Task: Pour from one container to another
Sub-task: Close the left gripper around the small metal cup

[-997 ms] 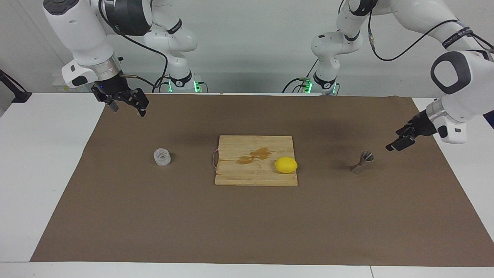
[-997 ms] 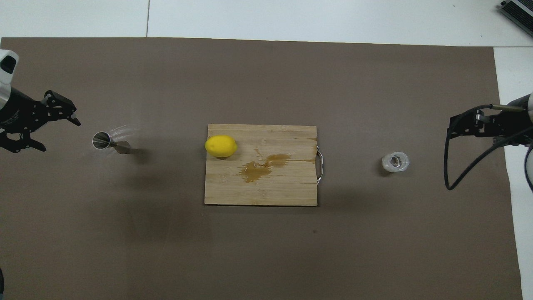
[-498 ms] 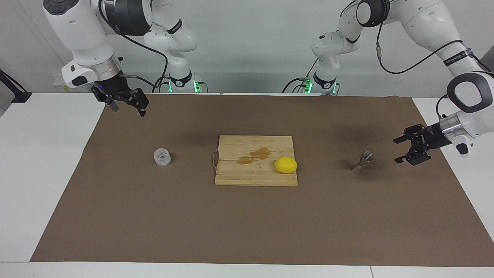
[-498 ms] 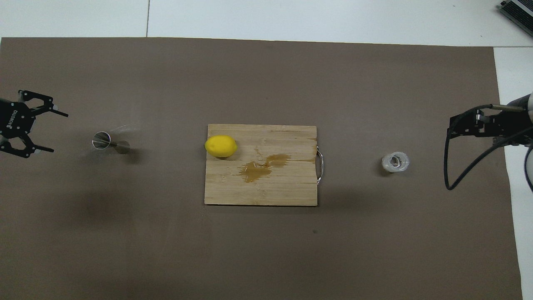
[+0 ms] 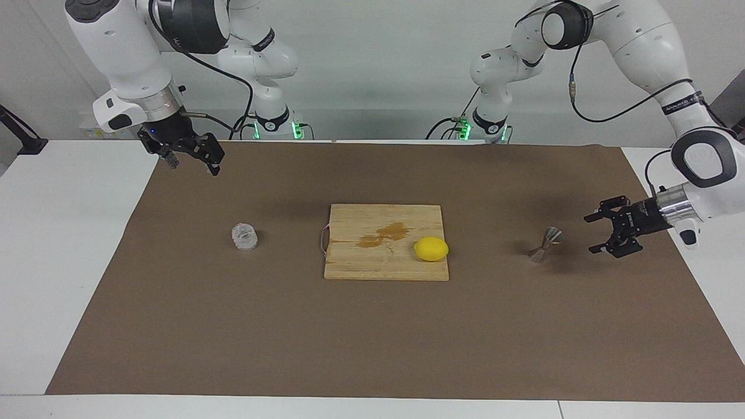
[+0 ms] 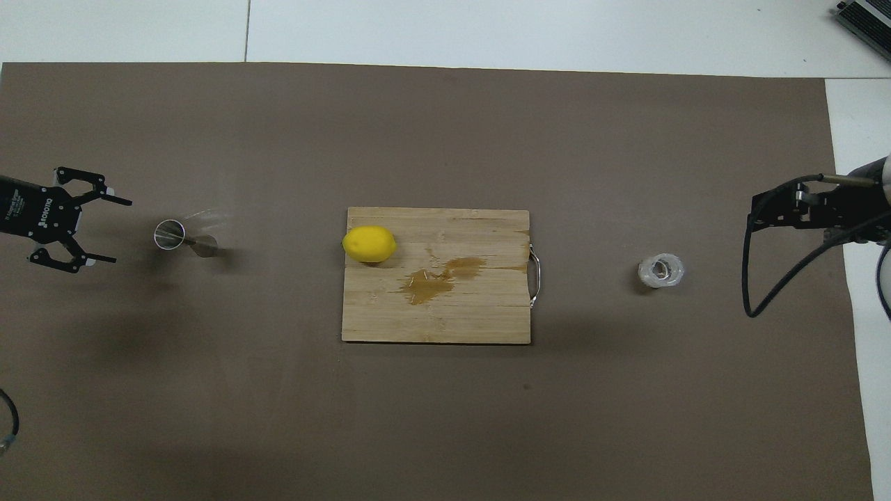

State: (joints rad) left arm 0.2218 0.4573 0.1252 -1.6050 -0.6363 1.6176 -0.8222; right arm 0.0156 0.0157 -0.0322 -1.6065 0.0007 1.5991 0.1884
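**Jigger upright at the left arm's end, open tool beside it**

Toward the left arm's end of the bench, on the brown mat point(image 5: 372, 349), the steel jigger point(image 5: 545, 245) stands upright, its long axis vertical and one open cone facing up. In the overhead view its round mouth point(image 6: 169, 234) shows as a bright ring. It is small and shiny, two cones joined at a narrow waist, taller than the lemon point(image 5: 431, 249).

The left tool point(image 5: 591, 234) hangs low just beside the jigger, on the side away from the board, tilted so that it points at the jigger. Its fingers stand wide apart and hold nothing; a clear gap lies between the fingertips and the steel.

Toward the right arm's end of the mat sits the glass cup point(image 5: 245, 237), squat, clear and ribbed, upright with its mouth up. The right tool point(image 5: 192, 164) waits in the air over the mat's corner by its own arm's base, well apart from the cup, fingers spread and empty.

Between the two containers lies the wooden cutting board point(image 5: 355, 265), with a brownish wet stain point(image 5: 381, 233) near its middle. The lemon rests on the board at the edge nearest the jigger.
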